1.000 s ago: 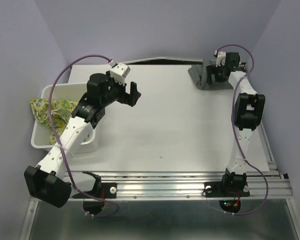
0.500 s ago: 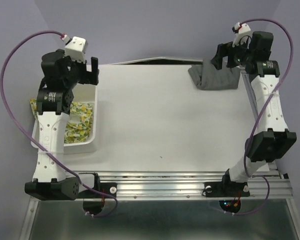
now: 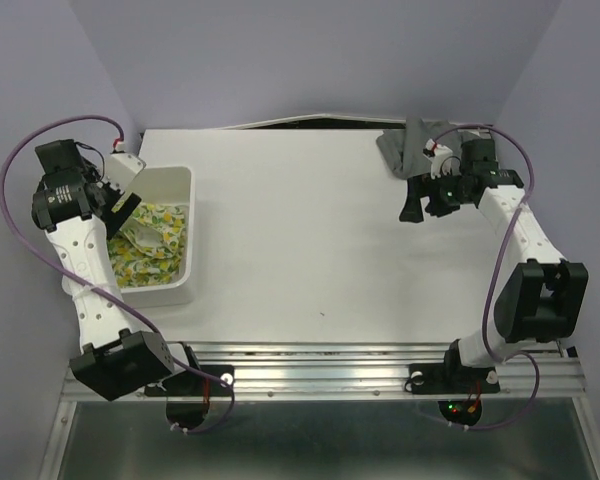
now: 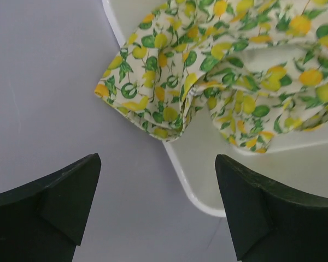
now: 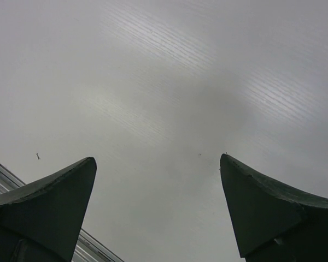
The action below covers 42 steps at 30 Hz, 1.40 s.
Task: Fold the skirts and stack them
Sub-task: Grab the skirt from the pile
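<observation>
The lemon-print skirt lies crumpled in the white basket at the left. In the left wrist view the lemon-print skirt hangs partly over the basket rim. My left gripper is open and empty just over the basket's left side; it also shows in the left wrist view, a little short of the cloth. The grey skirt lies bunched at the back right of the table. My right gripper is open and empty above bare table, in front of the grey skirt.
The side walls stand close on both sides. The metal rail runs along the table's near edge, and its corner shows in the right wrist view. Purple cables loop off both arms.
My left arm swung left from the table's back and came over the basket's left side. My right arm pulled back from the grey skirt, which stayed in place, toward the table's middle right.
</observation>
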### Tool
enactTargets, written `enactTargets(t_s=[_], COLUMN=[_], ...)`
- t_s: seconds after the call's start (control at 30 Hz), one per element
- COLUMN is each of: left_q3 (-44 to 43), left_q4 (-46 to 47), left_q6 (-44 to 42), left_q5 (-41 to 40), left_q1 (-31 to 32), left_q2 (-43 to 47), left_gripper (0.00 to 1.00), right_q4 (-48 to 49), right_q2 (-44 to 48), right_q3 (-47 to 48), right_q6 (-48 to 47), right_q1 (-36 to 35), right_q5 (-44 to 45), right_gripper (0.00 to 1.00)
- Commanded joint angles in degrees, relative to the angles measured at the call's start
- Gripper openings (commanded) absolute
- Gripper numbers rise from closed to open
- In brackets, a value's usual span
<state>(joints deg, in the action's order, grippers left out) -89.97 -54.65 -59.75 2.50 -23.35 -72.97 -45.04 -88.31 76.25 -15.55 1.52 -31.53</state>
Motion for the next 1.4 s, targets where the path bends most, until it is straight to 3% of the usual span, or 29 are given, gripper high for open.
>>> enactTargets(t_s=[0.0,0.13,0.37,0.73,1.03,1.13,1.17,1.37], left_q3=[-0.5,-0.5,12.0,16.6,14.9,16.8,17.1,14.3], left_q4=[-0.9,-2.2,3.9,20.0,16.9,17.3,17.6,15.0], left_q6=[-15.0,-20.1,-28.6,-25.5,-22.5,-21.3,-20.9,-16.6], left_q5=[-8.8,-10.1,-13.1,-7.2,4.3,4.8,4.7,4.7], left_q1=[-0.2,-0.3,-0.3,-0.2,1.3,2.6,2.8,3.1], left_q2=[-1.5,-5.3,-4.0,-9.2,-11.6,-11.6,-11.9,-13.1], left_gripper=[0.98,0.98,0.98,0.98,0.86,0.73,0.62,0.35], right_q4=[-0.8,-2.5,-3.7,-4.0,-5.2,-5.1,-5.1,-5.0], right_q2=[1.1,-0.5,-1.2,-1.6,-0.9,-0.9,-0.9,0.2], right_q3=[3.0,4.6,5.9,6.5,7.2,7.1,7.1,7.1], right_q6=[-1.1,-0.8,-0.9,0.9,-0.1,0.0,0.1,-0.3], right_q1=[0.3,0.3,0.3,0.3,0.3,0.3,0.3,0.3], right_q5=[-4.0,-4.7,-2.4,-2.9,-1.8,-1.8,-1.8,-1.3], right_gripper=[1.00,1.00,1.00,1.00,1.00,1.00,1.00,1.00])
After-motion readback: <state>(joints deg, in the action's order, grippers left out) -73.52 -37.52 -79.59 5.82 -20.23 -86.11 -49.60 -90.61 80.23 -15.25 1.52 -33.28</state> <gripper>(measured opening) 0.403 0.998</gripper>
